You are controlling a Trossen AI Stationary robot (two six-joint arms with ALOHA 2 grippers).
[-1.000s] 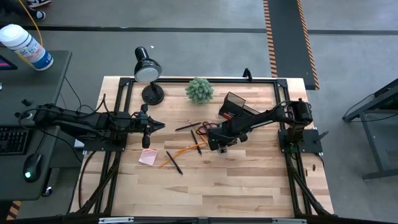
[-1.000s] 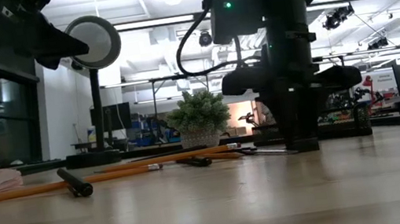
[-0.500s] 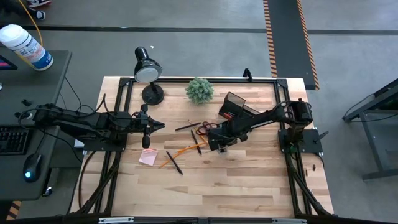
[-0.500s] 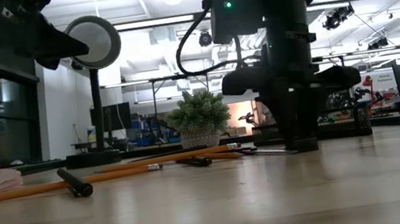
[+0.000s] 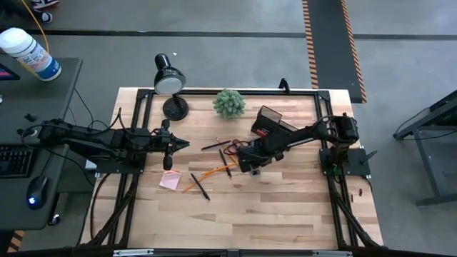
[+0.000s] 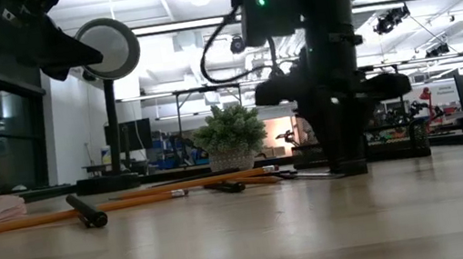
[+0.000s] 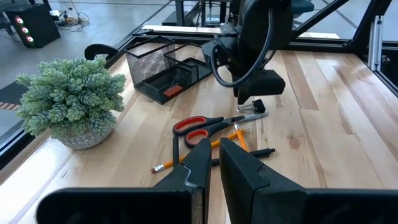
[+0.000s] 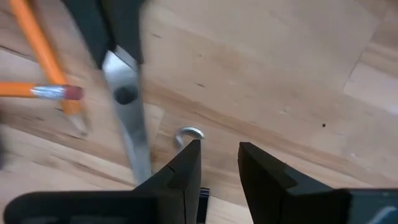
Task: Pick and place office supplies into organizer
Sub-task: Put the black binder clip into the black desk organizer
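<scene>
High view: the right end effector (image 5: pixel 246 162) is reaching down at the desk (image 5: pixel 285 214) middle, just right of the scissors (image 5: pixel 234 148); the organizer (image 5: pixel 265 121) is standing just behind and right of them.
Low view: pencils (image 6: pixel 87 209) are lying left of the right arm.
Left wrist view: the left end effector (image 7: pixel 213 151) is hanging clenched and empty at the left.
Right wrist view: fingers (image 8: pixel 186 163) are standing parted, with a clip (image 8: pixel 189 134) under the left one, right of the scissors blade; they are not gripping it.
</scene>
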